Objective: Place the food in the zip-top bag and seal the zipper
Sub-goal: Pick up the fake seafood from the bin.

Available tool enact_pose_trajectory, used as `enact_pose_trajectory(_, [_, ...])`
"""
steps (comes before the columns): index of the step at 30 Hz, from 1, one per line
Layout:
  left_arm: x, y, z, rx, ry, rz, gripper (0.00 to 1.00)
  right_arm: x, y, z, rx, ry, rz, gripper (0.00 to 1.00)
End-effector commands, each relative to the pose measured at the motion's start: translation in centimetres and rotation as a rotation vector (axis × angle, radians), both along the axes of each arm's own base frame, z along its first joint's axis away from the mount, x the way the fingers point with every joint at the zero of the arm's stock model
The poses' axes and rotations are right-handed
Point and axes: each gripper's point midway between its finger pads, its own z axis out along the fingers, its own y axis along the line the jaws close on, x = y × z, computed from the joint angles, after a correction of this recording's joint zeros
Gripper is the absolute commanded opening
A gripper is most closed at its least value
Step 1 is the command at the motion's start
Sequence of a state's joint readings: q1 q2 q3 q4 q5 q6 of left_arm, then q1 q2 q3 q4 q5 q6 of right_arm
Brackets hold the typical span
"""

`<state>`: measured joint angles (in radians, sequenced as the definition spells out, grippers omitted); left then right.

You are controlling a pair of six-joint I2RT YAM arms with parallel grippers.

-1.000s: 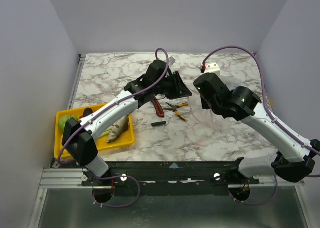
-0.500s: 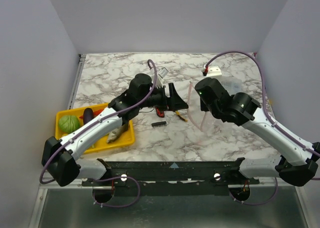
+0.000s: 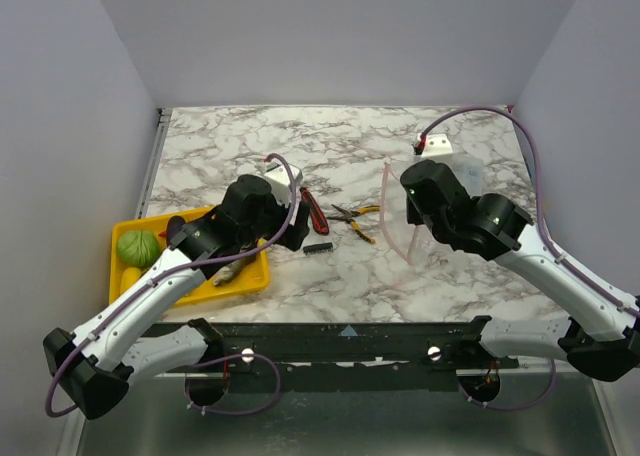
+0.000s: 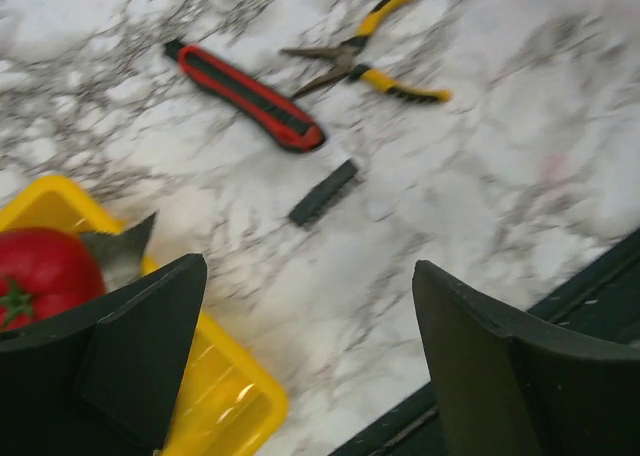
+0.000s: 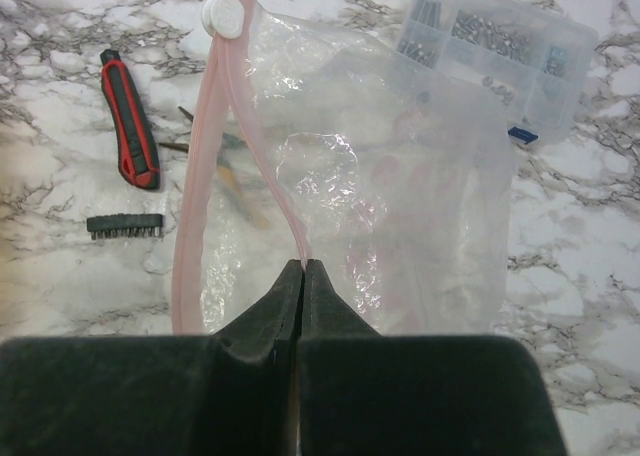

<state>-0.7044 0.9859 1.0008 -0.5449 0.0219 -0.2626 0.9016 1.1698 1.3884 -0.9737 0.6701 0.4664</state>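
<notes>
Your left gripper (image 4: 310, 271) stands wide, with nothing between its fingers. A second ago it was nearly closed and stretched out to the mouth of the zip-top bag (image 5: 400, 206). Since then it has spread and drawn back toward the yellow tray (image 4: 225, 396), and it now hangs over the marble just beside the tray's near corner. That reads as a drop at the bag followed by a return for more, though the pictures do not show clearly that a piece landed inside.

Below and to its left, the tomato (image 4: 40, 271) and the fish (image 4: 120, 251) lie in the tray. The top view shows a green round fruit (image 3: 138, 246) at the tray's far end. So part of the food is not yet loaded, and sealing is some way off.

Your right gripper (image 5: 302, 268) is pinched tight on the zipper (image 5: 188, 226). It holds one lip of the bag up so the mouth gapes toward the left arm, with the white slider (image 5: 218, 16) at the strip's far end.

Between tray and bag lie the red utility knife (image 4: 250, 94), the pliers (image 4: 370, 61) and a small black bit strip (image 4: 323, 191). Leave them alone. A clear parts box (image 5: 500, 41) sits behind the bag.
</notes>
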Motion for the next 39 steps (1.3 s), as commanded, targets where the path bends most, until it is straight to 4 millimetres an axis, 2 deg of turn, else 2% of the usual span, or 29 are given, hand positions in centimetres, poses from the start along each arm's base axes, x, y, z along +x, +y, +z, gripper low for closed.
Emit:
enact_pose_trajectory(1, [1.1, 6.7, -6.3, 0.509, -0.011, -0.012, 0.85, 0.4, 0.3, 0.6, -0.001, -0.04, 0.018, 0.0])
enact_pose_trajectory(7, [3.2, 8.7, -9.1, 0.599, 0.186, 0.07, 0.83, 0.5, 1.1, -0.2, -0.021, -0.014, 0.062, 0.0])
enact_pose_trajectory(11, [5.1, 10.1, -10.1, 0.68, 0.217, 0.168, 0.83, 0.3, 1.0, -0.7, -0.042, 0.0, 0.069, 0.0])
enact_pose_trajectory(16, [7.1, 10.2, -10.2, 0.646, 0.183, 0.221, 0.86, 0.3, 0.8, -0.9, -0.055, 0.003, 0.069, 0.0])
enact_pose_trajectory(22, [7.8, 9.2, -11.4, 0.546, 0.264, 0.19, 0.81, 0.2, 0.7, -0.9, -0.059, 0.007, 0.065, 0.0])
enact_pose_trajectory(30, [8.3, 8.0, -12.6, 0.501, 0.293, 0.149, 0.59, 0.5, 1.3, -0.9, -0.061, 0.018, 0.075, 0.0])
enact_pose_trajectory(34, [8.1, 8.6, -13.6, 0.532, 0.32, 0.168, 0.43, 0.6, 1.4, -1.3, -0.076, 0.032, 0.074, 0.0])
enact_pose_trajectory(36, [8.0, 9.0, -14.0, 0.549, 0.331, 0.185, 0.4, 0.7, 1.6, -1.4, -0.075, 0.035, 0.076, 0.0])
enact_pose_trajectory(39, [7.9, 9.5, -14.1, 0.566, 0.338, 0.208, 0.26, 0.7, 1.8, -1.5, -0.07, 0.039, 0.081, 0.0])
